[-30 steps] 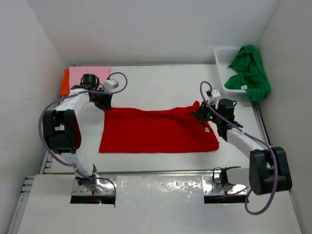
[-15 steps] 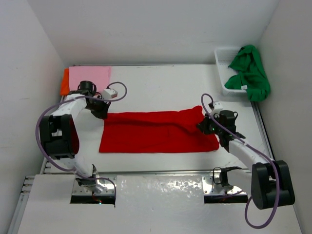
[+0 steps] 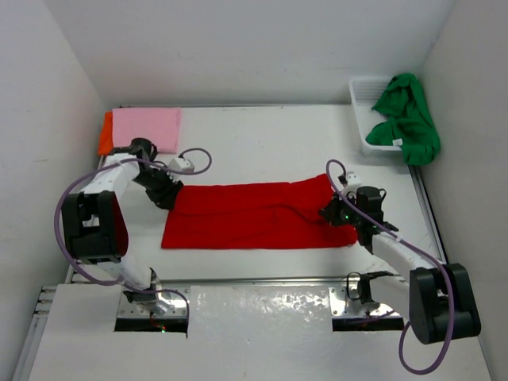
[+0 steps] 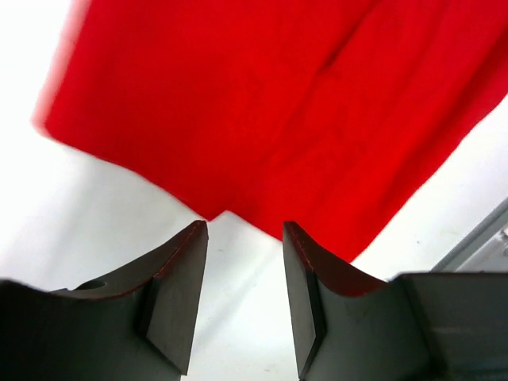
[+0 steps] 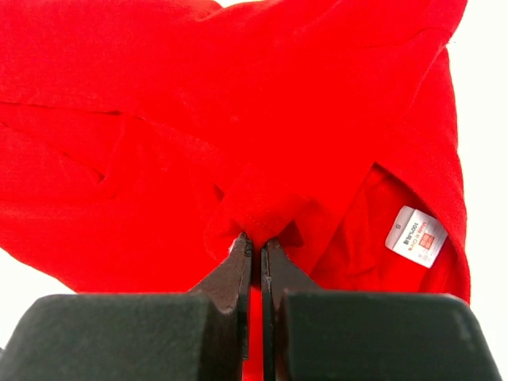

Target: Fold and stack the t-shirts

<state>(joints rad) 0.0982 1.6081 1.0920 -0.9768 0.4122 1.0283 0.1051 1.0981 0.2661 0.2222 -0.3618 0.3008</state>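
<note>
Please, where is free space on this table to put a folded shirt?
The widest bare patch is at the far side, between the folded pink cloth shirt and the white plastic mesh basket, beyond the spread red cloth shirt. A narrow strip runs along the near edge. The middle is crowded.

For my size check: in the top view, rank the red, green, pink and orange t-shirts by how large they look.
red t-shirt, spread flat
green t-shirt and pink t-shirt: look alike, not ranked
orange t-shirt, only a strip showing
</note>
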